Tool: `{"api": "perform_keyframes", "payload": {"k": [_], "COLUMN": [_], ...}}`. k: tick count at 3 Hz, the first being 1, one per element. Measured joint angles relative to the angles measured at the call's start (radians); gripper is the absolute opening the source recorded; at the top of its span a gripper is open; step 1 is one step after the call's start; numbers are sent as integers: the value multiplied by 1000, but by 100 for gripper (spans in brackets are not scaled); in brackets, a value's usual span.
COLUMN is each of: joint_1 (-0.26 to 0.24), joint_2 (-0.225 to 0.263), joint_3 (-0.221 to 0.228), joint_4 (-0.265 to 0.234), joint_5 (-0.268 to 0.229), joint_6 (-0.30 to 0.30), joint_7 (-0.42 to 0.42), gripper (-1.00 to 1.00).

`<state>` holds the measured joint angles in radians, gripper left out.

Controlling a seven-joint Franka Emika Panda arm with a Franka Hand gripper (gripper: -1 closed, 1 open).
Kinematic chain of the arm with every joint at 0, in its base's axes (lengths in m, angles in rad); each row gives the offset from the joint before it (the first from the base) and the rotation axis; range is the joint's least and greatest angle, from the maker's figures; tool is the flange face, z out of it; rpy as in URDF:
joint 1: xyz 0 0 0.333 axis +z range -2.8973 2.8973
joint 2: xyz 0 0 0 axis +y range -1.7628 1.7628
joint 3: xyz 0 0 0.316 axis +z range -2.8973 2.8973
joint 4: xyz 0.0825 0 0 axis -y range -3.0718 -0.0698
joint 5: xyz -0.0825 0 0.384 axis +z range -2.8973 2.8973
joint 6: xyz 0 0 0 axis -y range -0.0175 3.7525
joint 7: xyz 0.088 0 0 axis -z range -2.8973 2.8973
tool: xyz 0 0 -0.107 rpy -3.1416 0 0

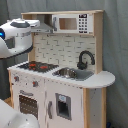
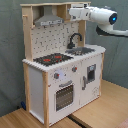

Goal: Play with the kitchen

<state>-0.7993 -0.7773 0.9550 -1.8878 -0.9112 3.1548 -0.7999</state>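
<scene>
Your pincer [image 2: 75, 12] sits high at the kitchen [image 2: 60, 65], level with the upper shelf beside the grey hood [image 2: 48, 20]; whether it is wide or narrow cannot be told. Below it lie the black faucet [image 2: 74, 39], the sink [image 2: 81, 50] and the hob [image 2: 52, 59]. Come down slowly and clear the shelf edge first. The pincer shows near the upper shelf in the first exterior view.
</scene>
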Motion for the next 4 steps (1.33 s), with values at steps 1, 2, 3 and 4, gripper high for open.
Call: {"api": "perform_keyframes", "payload": {"k": [1,2,3,4], "joint_1": [-41,-93,-150,-201], "joint_2": [-4,-12,-27,-53], "joint_3": [54,103,140,160], "joint_4": [50,100,145,175], "joint_5": [0,0,0,-1], "joint_6": [-56,-107,-147,-185], "joint_7": [49,109,184,271], "gripper": [100,100,100,100]}}
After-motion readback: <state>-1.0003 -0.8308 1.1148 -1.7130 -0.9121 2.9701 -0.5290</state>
